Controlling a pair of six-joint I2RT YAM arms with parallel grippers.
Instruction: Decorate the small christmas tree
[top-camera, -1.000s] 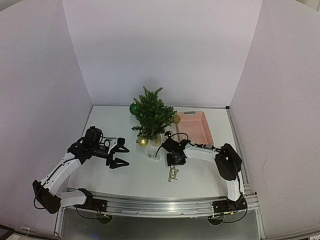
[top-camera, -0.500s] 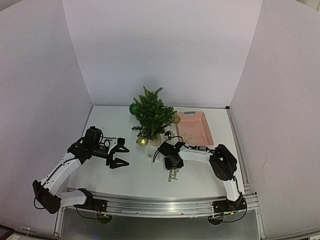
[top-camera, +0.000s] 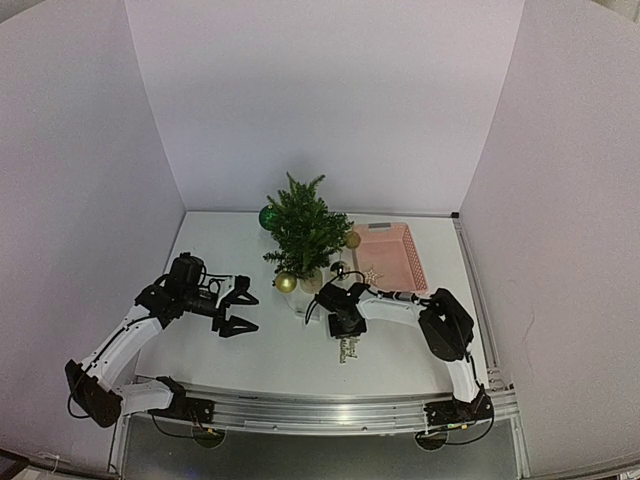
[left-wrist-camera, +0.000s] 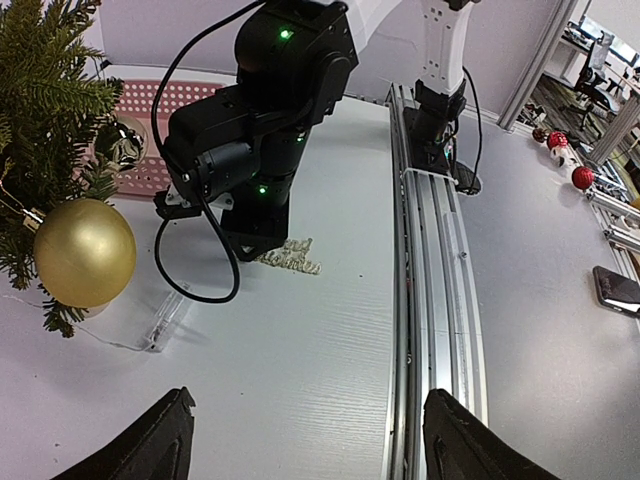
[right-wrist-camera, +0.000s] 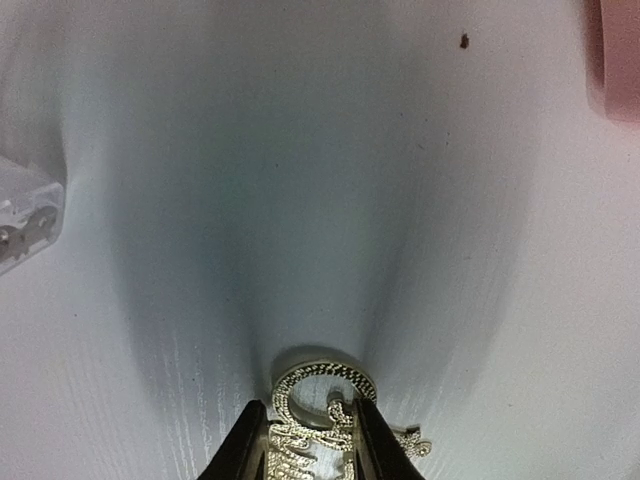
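The small christmas tree stands at the back centre and fills the left edge of the left wrist view. It carries a gold ball, a green ball and a second gold ball. A gold glitter script ornament lies flat on the table in front of the tree. My right gripper points down, its two fingers pressed against the ornament's sides. My left gripper hovers open left of the tree, holding nothing.
A pink basket sits right of the tree, with a small star inside it. A clear plastic piece lies by the tree's base. An aluminium rail runs along the near edge.
The right gripper has come down over the glitter ornament and narrowed its fingers onto it. The left arm has not moved.
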